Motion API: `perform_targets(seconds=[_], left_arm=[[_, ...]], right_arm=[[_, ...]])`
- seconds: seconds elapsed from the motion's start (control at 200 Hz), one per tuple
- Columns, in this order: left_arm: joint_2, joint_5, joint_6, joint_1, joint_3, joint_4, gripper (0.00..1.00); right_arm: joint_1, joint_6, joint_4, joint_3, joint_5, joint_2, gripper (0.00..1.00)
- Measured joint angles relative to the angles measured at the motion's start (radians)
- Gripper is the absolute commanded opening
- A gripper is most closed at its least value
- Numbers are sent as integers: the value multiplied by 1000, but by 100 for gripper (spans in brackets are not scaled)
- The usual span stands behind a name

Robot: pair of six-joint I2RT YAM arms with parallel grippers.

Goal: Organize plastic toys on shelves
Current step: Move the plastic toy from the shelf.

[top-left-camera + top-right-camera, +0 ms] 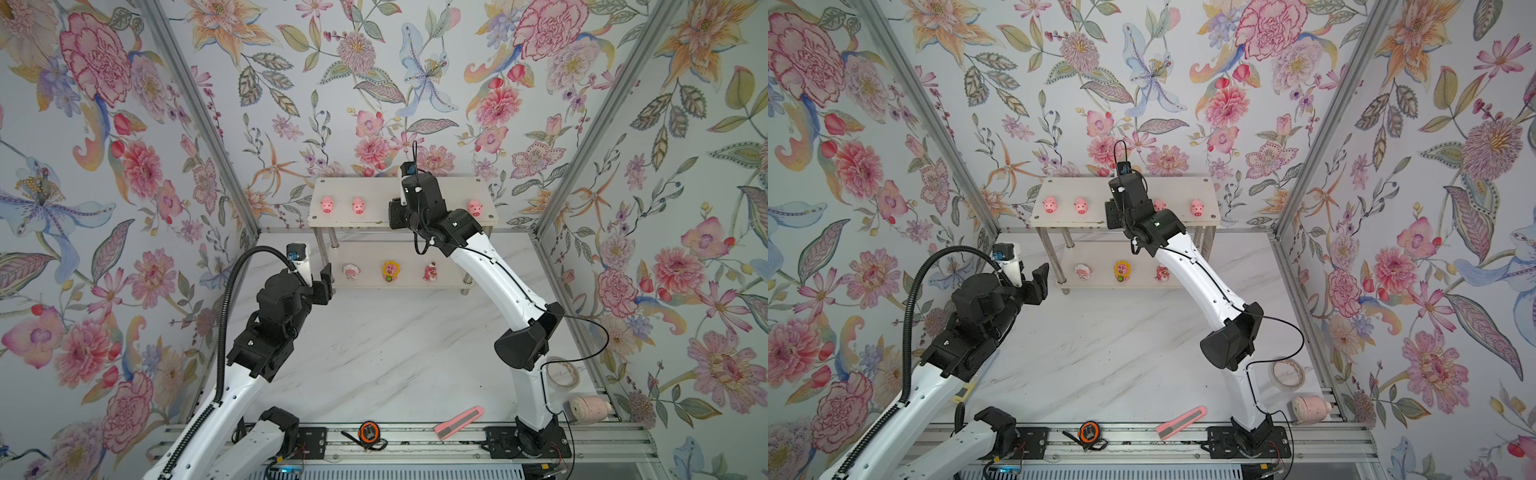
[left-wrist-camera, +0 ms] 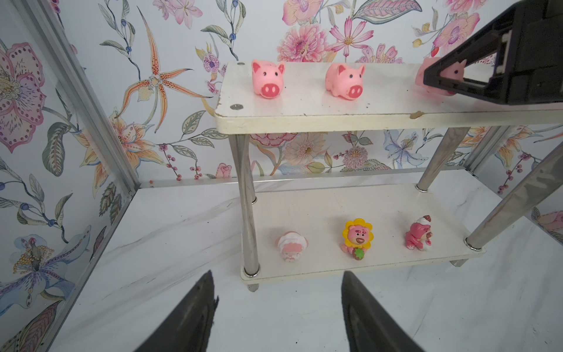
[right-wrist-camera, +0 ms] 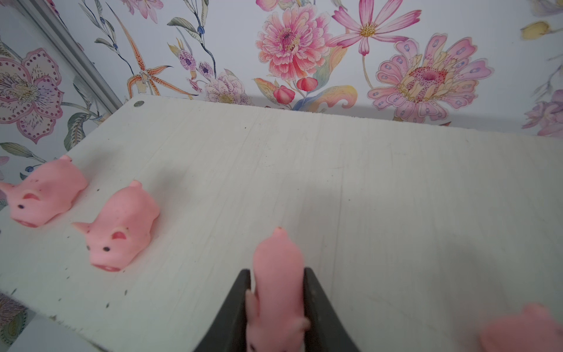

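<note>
The held pig (image 3: 277, 286) stands on the top board (image 3: 380, 183) of the shelves (image 1: 357, 222), clasped at both flanks by the right jaws. Treat the release as the main risk: the body looks soft and may cling to one jaw, so it could tip or drag toward the board's front edge when you retract. A neighbouring pig (image 3: 524, 330) lies near, and jaws opened too wide may nudge it. Three more pigs (image 3: 122, 228) stand well apart. The left jaws are spread and empty near the lower board (image 2: 350, 201), which carries three figurines (image 2: 358, 237). The slim chrome legs (image 2: 246, 198) may shift under an arm knock. The table (image 1: 374, 353) is smooth and marble-patterned. Floral walls (image 1: 104, 166) close three sides.
</note>
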Motion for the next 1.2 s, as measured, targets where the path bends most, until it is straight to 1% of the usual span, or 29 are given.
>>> perform_targets(seconds=[0.375,0.651,0.796,1.086,1.201], left_arm=[[0,14,0,3,0,0,67],[0,18,0,3,0,0,67],[0,18,0,5,0,1,67],[0,18,0,5,0,1,68],[0,18,0,5,0,0,68]], right_arm=[[-5,17,0,0,-8,9,38],[-5,28,2,-2,-16,15,54],[-5,32,3,-2,-21,15,60],[3,20,4,-2,-21,13,66],[15,5,-3,-15,-8,-16,68]])
